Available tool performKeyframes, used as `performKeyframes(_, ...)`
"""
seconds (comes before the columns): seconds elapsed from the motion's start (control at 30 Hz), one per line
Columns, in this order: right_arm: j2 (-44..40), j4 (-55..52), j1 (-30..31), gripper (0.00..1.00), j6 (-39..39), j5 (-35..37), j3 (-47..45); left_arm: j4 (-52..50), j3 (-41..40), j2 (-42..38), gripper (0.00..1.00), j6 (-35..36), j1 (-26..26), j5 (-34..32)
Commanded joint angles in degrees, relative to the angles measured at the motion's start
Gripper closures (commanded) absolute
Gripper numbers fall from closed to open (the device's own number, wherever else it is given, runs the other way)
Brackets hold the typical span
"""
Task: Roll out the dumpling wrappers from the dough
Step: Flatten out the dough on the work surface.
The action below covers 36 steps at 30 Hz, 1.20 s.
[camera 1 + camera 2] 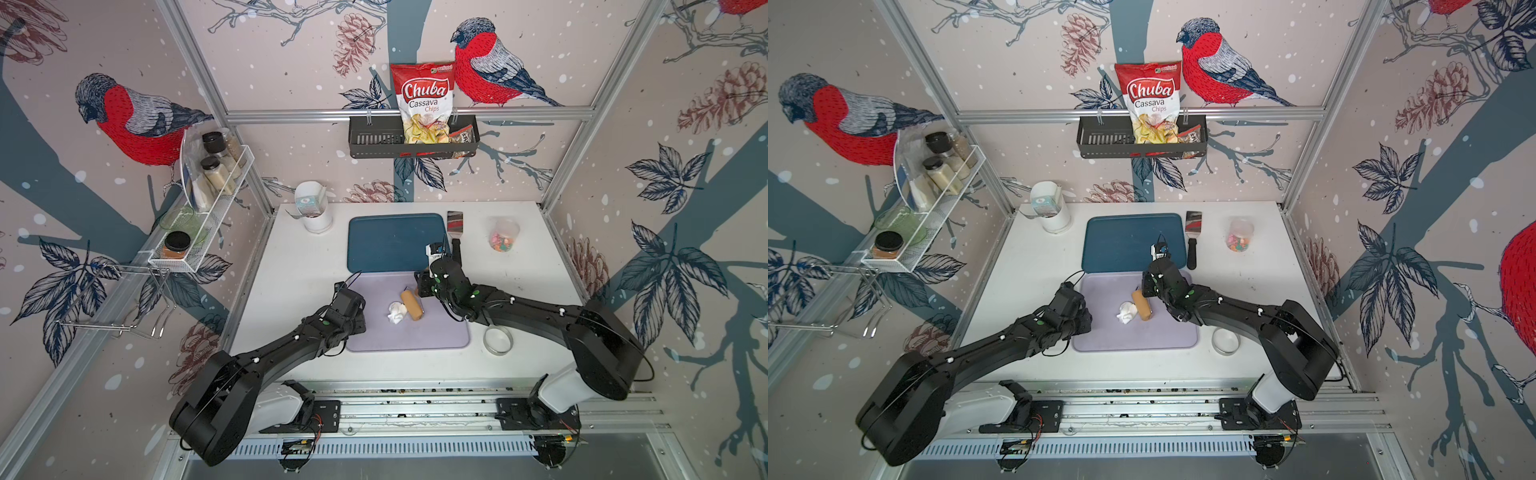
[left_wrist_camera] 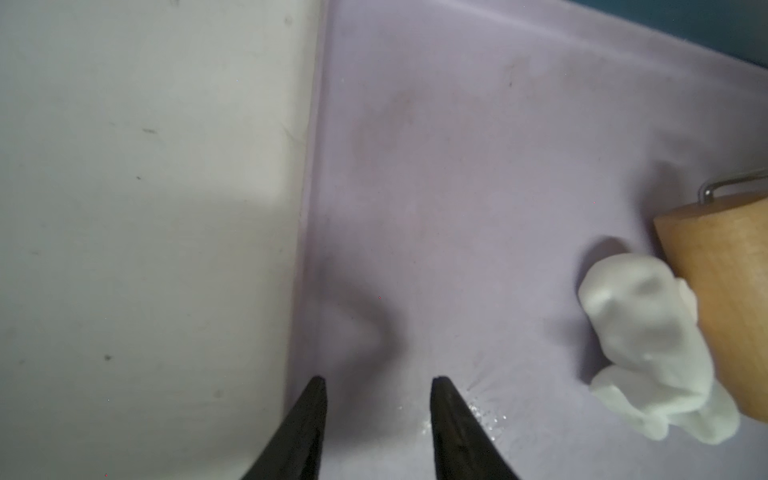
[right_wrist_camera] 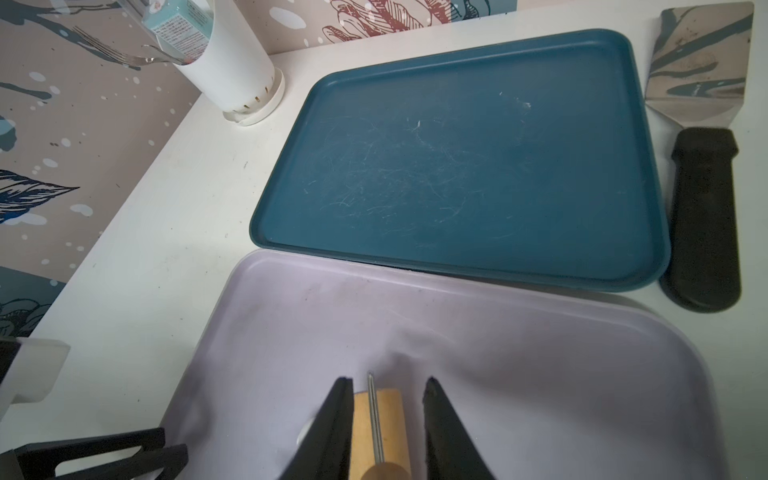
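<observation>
Left wrist view: holds left gripper (image 2: 378, 379) at lilac tray (image 2: 316, 166) rim, jaws parted, empty. Grips roller (image 3: 392, 415) with right gripper (image 3: 388, 379), jaws half-shut, barrel against dough (image 2: 648, 332).

The white table (image 1: 291, 286) carried six things directly. Near the middle lay a lilac tray (image 1: 415, 338), and just beyond it a dark blue tray (image 1: 390, 241), their long edges meeting (the right wrist view showed no gap between them). Right of the blue tray, just beside it, a spatula (image 1: 455, 226) lay flat, blade toward the far side. A white utensil holder (image 1: 318, 218) stood at the far left, and a clear cup (image 1: 504, 235) of coloured bits at the far right. A metal ring (image 1: 498, 352) sat just right of the lilac tray's near corner.
</observation>
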Motion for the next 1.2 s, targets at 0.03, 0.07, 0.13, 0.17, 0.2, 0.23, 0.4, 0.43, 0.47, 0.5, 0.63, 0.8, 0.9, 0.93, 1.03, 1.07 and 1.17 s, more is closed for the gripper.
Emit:
performKeyframes(0.03, -1.47, 0.18, 1.81, 1.0, -1.71, 1.34, 4.26, -5.62, 0.67, -2.71, 0.52, -1.43, 0.67, -6.34)
performKeyframes(0.07, -1.48, 0.14, 2.81, 1.0, -2.18, 2.1, 5.25, -5.82, 0.4, -3.23, 0.51, -1.57, 0.9, -6.72)
performKeyframes(0.13, -1.28, 0.42, 4.35, 1.0, -2.86, 2.62, 7.06, -5.86, -0.38, -3.75, 0.5, -1.6, 1.84, -6.35)
performKeyframes(0.17, -0.69, 1.0, 4.63, 1.0, -2.95, 1.83, 7.61, -5.99, -0.51, -3.57, 0.5, -1.45, 2.38, -5.89)
performKeyframes(0.2, 0.23, 1.36, 4.68, 1.0, -2.82, 1.24, 8.18, -5.97, -0.59, -3.12, 0.5, -1.2, 2.85, -5.21)
performKeyframes(0.23, 1.3, 1.08, 4.79, 1.0, -2.4, 1.0, 8.79, -5.47, -0.73, -2.69, 0.5, -1.01, 2.98, -4.66)
performKeyframes(0.4, 5.03, 0.38, 4.57, 1.0, -1.43, -0.23, 8.64, -3.0, -0.35, 1.81, 0.53, 1.26, 3.07, 0.62)
performKeyframes(0.43, 5.39, -0.33, 4.43, 1.0, -1.27, -0.15, 8.45, -3.02, -0.17, 2.56, 0.54, 1.66, 3.07, 0.98)
performKeyframes(0.47, 5.61, -0.79, 4.22, 1.0, -1.15, -0.19, 8.16, -2.94, -0.07, 3.11, 0.56, 1.98, 3.12, 1.31)
performKeyframes(0.5, 5.71, -1.04, 3.82, 1.0, -0.95, -0.65, 7.44, -2.68, -0.13, 3.63, 0.57, 2.36, 3.08, 1.55)
performKeyframes(0.63, 5.83, -0.56, 3.27, 1.0, 0.88, -3.04, 3.99, -2.46, -0.26, 5.11, 0.64, 3.36, 3.08, 2.39)
performKeyframes(0.8, 7.05, -0.33, 3.67, 1.0, 2.28, -1.51, 1.81, -1.77, -0.71, 4.63, 0.76, 3.59, 3.07, 4.02)
performKeyframes(0.9, 6.71, -2.14, 1.79, 1.0, 3.79, 1.67, 1.65, -2.48, -0.54, 4.35, 0.79, 4.12, 3.09, 4.22)
performKeyframes(0.93, 5.88, -2.53, 0.46, 1.0, 4.28, 1.87, 1.49, -2.71, -0.45, 4.21, 0.8, 4.49, 3.07, 4.64)
performKeyframes(1.03, 2.15, -2.66, -1.07, 1.0, 2.33, 4.14, 2.32, -2.26, -0.67, 3.86, 0.82, 5.9, 3.07, 6.89)
performKeyframes(1.07, 1.26, -3.26, -0.72, 1.0, 1.07, 5.11, 3.36, -2.16, -0.63, 3.94, 0.83, 6.61, 3.07, 7.46)
performKeyframes(1.17, -0.71, -5.27, 0.81, 1.0, -0.03, 4.7, 6.85, -2.47, -0.28, 4.13, 0.86, 7.97, 3.07, 9.28)
